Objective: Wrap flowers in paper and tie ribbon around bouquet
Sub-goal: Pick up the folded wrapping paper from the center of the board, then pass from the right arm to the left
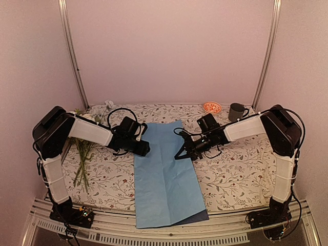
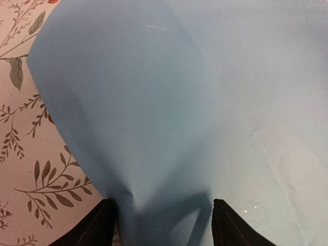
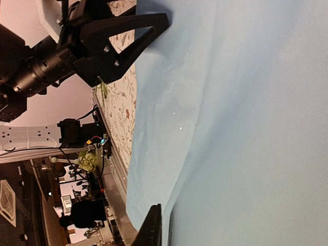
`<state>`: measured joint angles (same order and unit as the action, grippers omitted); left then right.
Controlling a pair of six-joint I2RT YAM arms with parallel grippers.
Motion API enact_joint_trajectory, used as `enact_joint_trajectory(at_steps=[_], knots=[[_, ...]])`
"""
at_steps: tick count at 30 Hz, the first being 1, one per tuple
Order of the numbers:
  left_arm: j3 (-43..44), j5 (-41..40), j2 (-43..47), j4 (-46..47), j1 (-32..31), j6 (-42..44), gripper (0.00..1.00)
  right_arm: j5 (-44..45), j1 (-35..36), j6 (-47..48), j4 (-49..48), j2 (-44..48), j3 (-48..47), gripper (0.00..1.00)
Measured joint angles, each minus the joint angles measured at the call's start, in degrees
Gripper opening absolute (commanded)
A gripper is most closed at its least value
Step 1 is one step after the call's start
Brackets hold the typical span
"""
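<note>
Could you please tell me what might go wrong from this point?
The paper overhangs the table at its near edge, so a tug from either side might slide it off. A hump of it stands between the open left gripper's fingers; closing there could crease or tear it.

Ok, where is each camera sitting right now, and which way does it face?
Top external: above and behind the bases, looking down over the table; left arm and right arm flank the paper.
Left wrist: on the left arm, looking down at a raised fold of paper; its own fingers at the bottom.
Right wrist: low over the paper, looking across at the left arm's open jaws; one own finger shows.
Shared: all see the paper.
</note>
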<state>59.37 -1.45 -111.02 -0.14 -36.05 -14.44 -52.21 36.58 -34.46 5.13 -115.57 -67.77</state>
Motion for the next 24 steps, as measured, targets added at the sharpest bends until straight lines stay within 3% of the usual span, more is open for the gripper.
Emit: enact_joint_trajectory(at_steps=[6,10,13,15,19,24], knots=[[-1.2,1.0,0.9,1.3,0.0,0.0,0.66,2.0,1.1,-0.9,1.3,1.2,-0.1,0.00],[-4.9,0.9,7.6,-2.8,-0.9,0.6,0.72,3.0,1.2,-2.5,1.4,4.8,-0.3,0.00],[-6.6,-0.6,19.0,-4.0,-3.5,3.2,0.84,4.8,1.1,-5.0,1.0,10.2,-2.1,0.00],[-7.2,-0.5,27.9,-1.9,-6.2,5.8,0.98,6.6,1.1,-6.6,0.1,13.8,-3.6,0.00],[-11.5,5.2,44.9,5.7,-13.5,13.1,0.99,11.1,1.1,-11.0,-3.4,21.4,-4.9,0.00],[-21.7,10.1,54.9,7.5,-24.0,22.5,0.99,16.1,1.1,-15.0,-6.1,26.0,-5.0,0.00]])
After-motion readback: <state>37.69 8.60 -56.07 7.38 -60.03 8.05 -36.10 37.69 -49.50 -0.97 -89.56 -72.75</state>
